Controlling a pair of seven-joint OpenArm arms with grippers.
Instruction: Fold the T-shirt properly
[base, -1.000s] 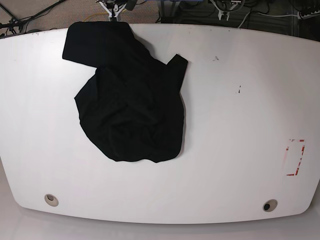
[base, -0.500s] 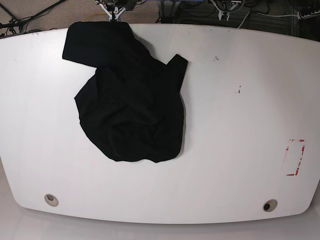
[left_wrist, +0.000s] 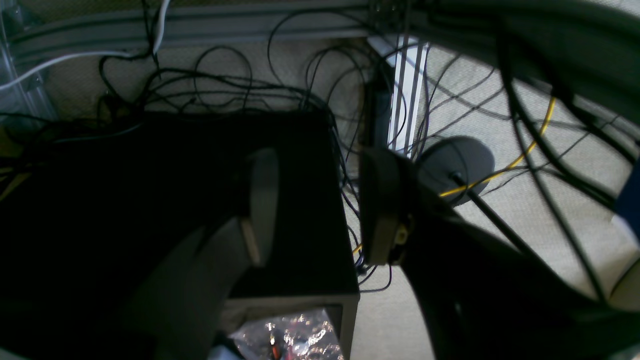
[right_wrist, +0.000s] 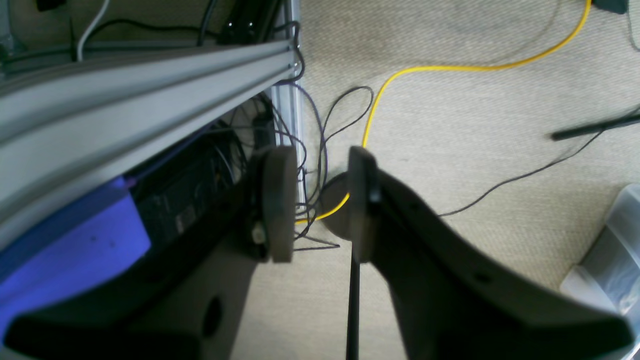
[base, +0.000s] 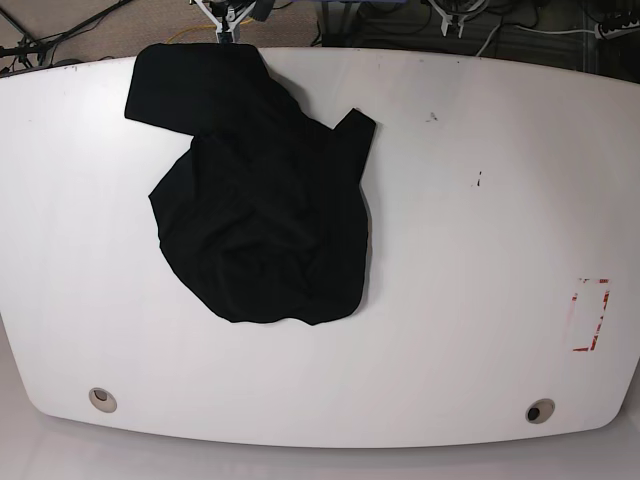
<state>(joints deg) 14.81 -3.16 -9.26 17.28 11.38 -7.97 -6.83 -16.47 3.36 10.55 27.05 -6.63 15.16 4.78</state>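
Nothing on the worktop (base: 470, 250) has shifted since a second ago: the T-shirt (base: 262, 205) lies in the same crumpled heap, with the same outline and the same folds. The only change I can find is at the far edge of the base view, where the bits of rig behind the worktop sit very slightly differently.

My left fingers (left_wrist: 320, 205) stand apart with a clear gap between them and hold nothing; my right fingers (right_wrist: 312, 200) also stand apart, a little closer together, and hold nothing. Both pairs point down at the floor behind the worktop, well away from the T-shirt, which shows in neither wrist view. The T-shirt lies on the left half of the worktop in the base view, which is my right arm's side. One part of it reaches up to the far edge, and a sleeve-like flap sticks out toward the middle. It shows only black cloth; no print is visible.

The worktop is white and rounded at the corners, with two round holes near its front edge, a few small dark marks on its right part, and a red-edged rectangle (base: 590, 315) marked near its right side. Below my left fingers are a dark box (left_wrist: 165, 200), a tangle of black cables (left_wrist: 300, 95) and a round grey foot (left_wrist: 457, 162) on beige carpet. Below my right fingers I see a yellow cable (right_wrist: 400, 75) curving across the carpet, an aluminium rail (right_wrist: 145, 75) and something purple-blue (right_wrist: 65, 235) under it.
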